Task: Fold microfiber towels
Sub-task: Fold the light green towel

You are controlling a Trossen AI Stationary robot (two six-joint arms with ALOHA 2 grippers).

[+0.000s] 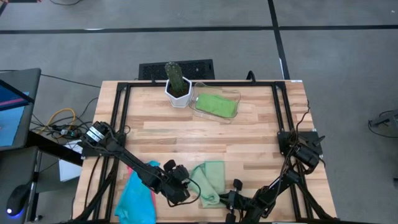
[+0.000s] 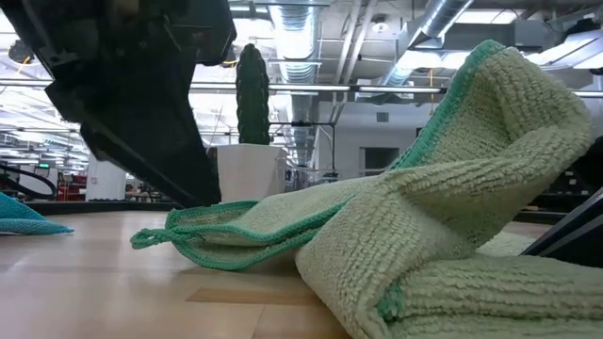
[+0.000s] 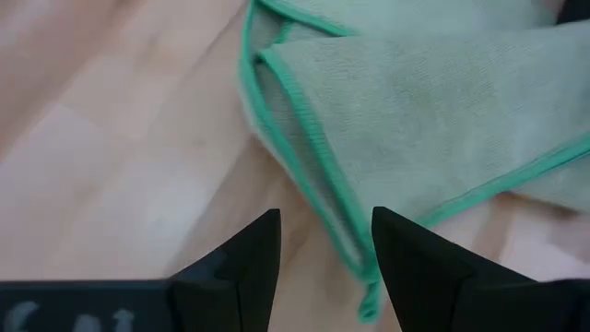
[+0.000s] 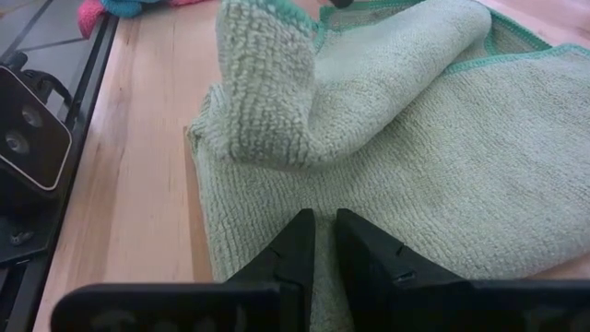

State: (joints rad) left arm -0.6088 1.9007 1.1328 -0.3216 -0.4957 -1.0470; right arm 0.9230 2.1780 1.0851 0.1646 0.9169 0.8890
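Pinching the near edge of the soft light green microfiber towel [image 4: 387, 175], the right gripper [image 4: 324, 242] has its two dark fingers nearly together with cloth caught between them, low at the front edge of the pale wooden slatted table [image 1: 249, 134]. That grip explains why a flap of the towel stands raised and curled over itself in the right wrist view and rises as a tall fold in the low view: the edge looks lifted so it can be carried across for a fold.

The left gripper [image 3: 323, 263] hangs just beside the towel's opposite side, its fingers spread with a clear gap, and the teal-stitched hem runs down between them without being clamped. I judge it is placed there either to pin that side or to take a corner, so the cloth does not slide while the other arm pulls.

The towel being worked lies crumpled at the table's front middle, between the two grippers. A turquoise blue cloth [image 1: 137, 196] sits at the front left, near the left arm, waiting. Another light green cloth [image 1: 216, 104] rests inside the clear plastic tray [image 1: 235, 95] at the back, beside a white pot holding a green cactus [image 1: 177, 84], well apart from the work.
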